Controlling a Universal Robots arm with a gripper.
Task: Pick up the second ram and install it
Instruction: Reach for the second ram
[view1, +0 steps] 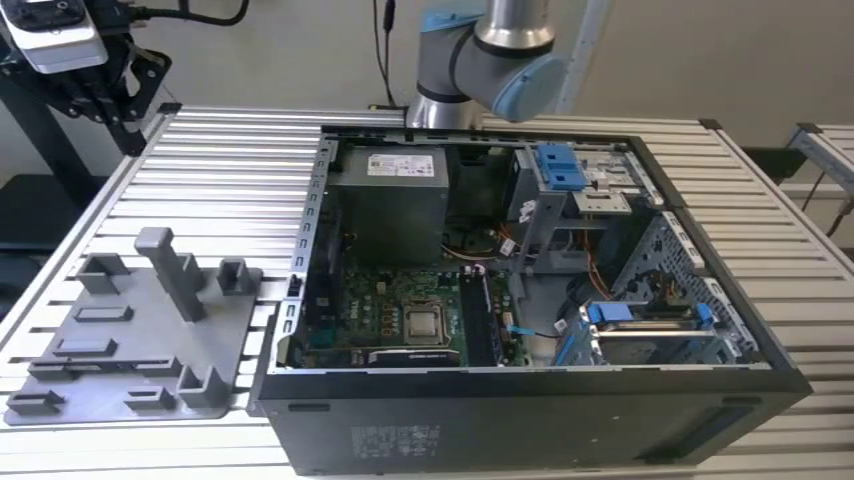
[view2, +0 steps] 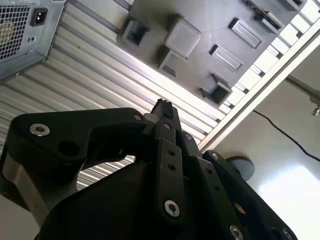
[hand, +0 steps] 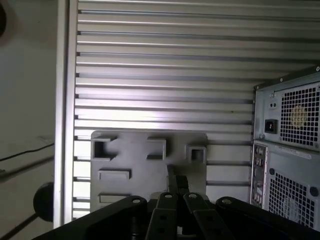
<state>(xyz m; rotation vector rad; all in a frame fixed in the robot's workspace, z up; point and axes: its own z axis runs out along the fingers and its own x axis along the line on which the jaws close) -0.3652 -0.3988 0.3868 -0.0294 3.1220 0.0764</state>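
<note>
My gripper (view2: 162, 106) hangs high over the slatted table, above the grey fixture tray (view2: 200, 15). Its black fingers meet at the tips, shut, with nothing seen between them in both wrist views (hand: 178, 184). A slim dark strip (view2: 261, 12) lies in a slot at one end of the tray; it looks like the second ram, well away from the fingertips. In the exterior view the tray (view1: 134, 345) sits at the exterior view's left of the open computer case (view1: 534, 410). The arm (view1: 514, 60) rises out of the picture behind the case.
A tall grey post (view1: 167, 270) stands on the tray, its square top (view2: 183, 34) below the gripper. Inside the case lie the motherboard with a silver processor (view1: 424, 322), the power supply (view1: 387, 200) and blue-tabbed drive bays (view1: 641, 315). A camera stand (view1: 67, 60) is at the back left.
</note>
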